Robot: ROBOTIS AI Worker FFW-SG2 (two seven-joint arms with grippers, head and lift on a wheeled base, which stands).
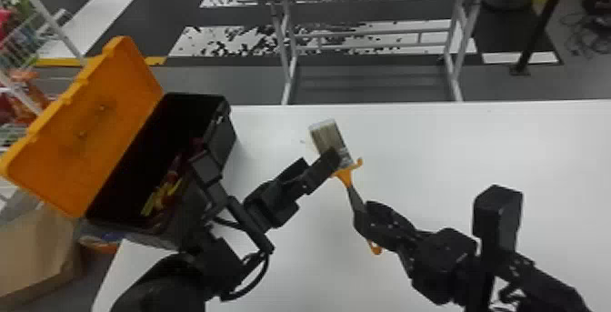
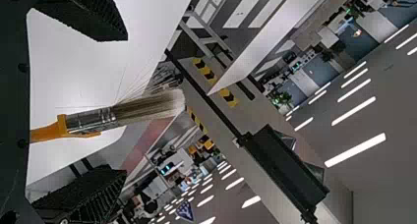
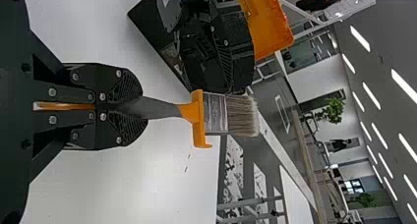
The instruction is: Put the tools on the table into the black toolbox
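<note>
Over the desk (image 1: 432, 152), to the right of the open black toolbox (image 1: 228, 138), the paintbrush (image 1: 346, 177) has its long axis slanting across the head view, bristles pointing forward and toward the robot's left, handle running back to the right. The right end effector (image 1: 360, 213) is closed firmly around that handle, while the left end effector (image 1: 319, 160) is spread wide near the metal band, the brush lying between its parted fingers (image 2: 91, 13) without either touching it.

Downward head view, wrist views near paintbrush (image 1: 326, 136)
</note>
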